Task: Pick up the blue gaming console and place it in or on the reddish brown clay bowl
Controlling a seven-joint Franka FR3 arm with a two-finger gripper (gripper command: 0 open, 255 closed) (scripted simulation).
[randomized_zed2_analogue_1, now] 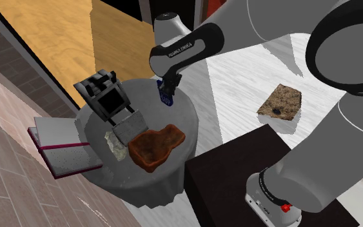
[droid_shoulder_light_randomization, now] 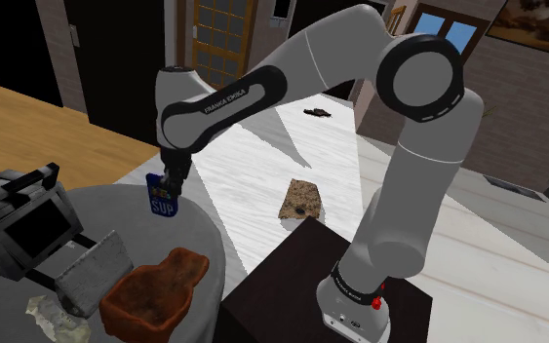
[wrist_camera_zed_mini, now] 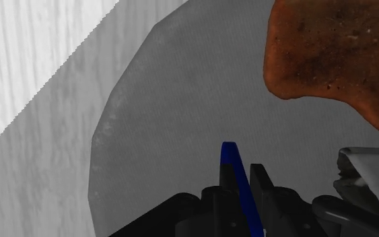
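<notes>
My white arm point(droid_shoulder_light_randomization: 292, 76) arches from the dark stand point(droid_shoulder_light_randomization: 282, 283) out over the round grey bench point(droid_shoulder_light_randomization: 204, 234), which carries everything that matters here. The biggest thing on it is a black boxy device point(droid_shoulder_light_randomization: 19, 219) at the shoulder view's left, with a grey block point(droid_shoulder_light_randomization: 92, 268) just beside it. Next in size is the reddish brown bowl point(droid_shoulder_light_randomization: 160, 287), a lumpy, uneven dish lying open side up near the bench edge closest to the stand. Its longer run goes from the shoulder view's lower left to upper right.

The blue gaming console point(droid_shoulder_light_randomization: 162, 202) is smaller, a thin flat slab hanging upright from my end effector point(droid_shoulder_light_randomization: 171, 181). Its long axis is vertical and its printed face is turned toward the shoulder camera. It is over bare bench, apart from the bowl; I cannot tell whether its lower edge touches the surface.

From the console, the bowl lies down the shoulder view toward the camera, near but with bare bench between them. In the wrist view the bowl shows off to one side of my fingers. I judge the coming move to be a short carry that way, stopping with the slab over the hollow and not the rim.

My end effector is narrow, nearly closed, clamped on the console's two flat faces near its top. In the wrist view the blue edge stands between my two black fingers point(wrist_camera_zed_mini: 258, 182), both pressed against it
</notes>
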